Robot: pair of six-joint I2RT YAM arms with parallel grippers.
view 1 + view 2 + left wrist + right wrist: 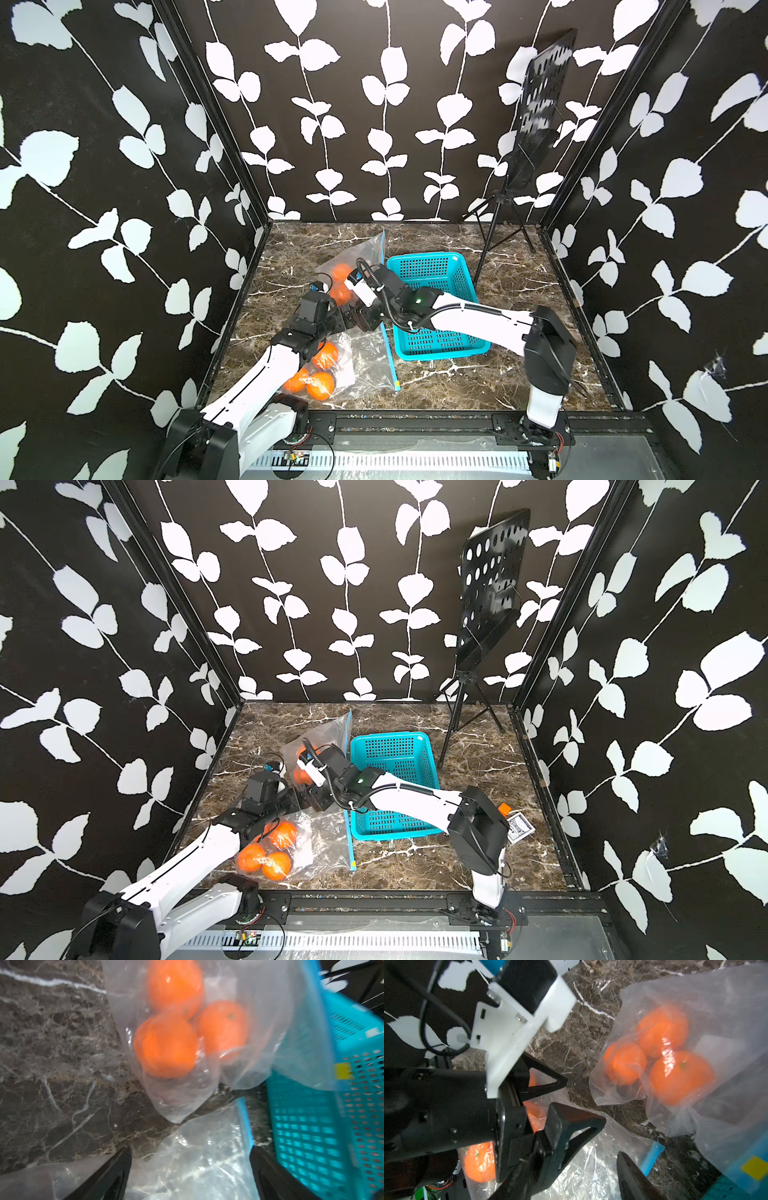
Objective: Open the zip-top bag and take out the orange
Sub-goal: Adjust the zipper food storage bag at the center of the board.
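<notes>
Furthest left of the blue basket (424, 254), off its near corner, my near bag (361, 365) lies flat on the marble with three oranges (325, 355) bunched at the end away from the basket. Its blue zip strip (390, 357) runs just beside the basket's left wall; I cannot tell whether that seal is parted. My left gripper (191, 1169) hangs over this bag's clear plastic, left of the basket's middle, with the jaws spread wide and nothing between them but the film below. Beyond it, a second zip-top bag (361, 253) leans with its top edge against the basket's far left corner, holding more fruit (166, 1047) low in its belly; the left wrist view shows three there, though blurred. My right gripper (579, 1165) reaches across the basket's left wall and meets the left one above the near bag, its fingers (631, 1174) partly apart and closed on nothing that I can see. Nothing lies inside the basket. Behind the basket's far right corner stands a black music stand (536, 108), and to the right of the basket, in a top view, lies a pack of cards (519, 827).
</notes>
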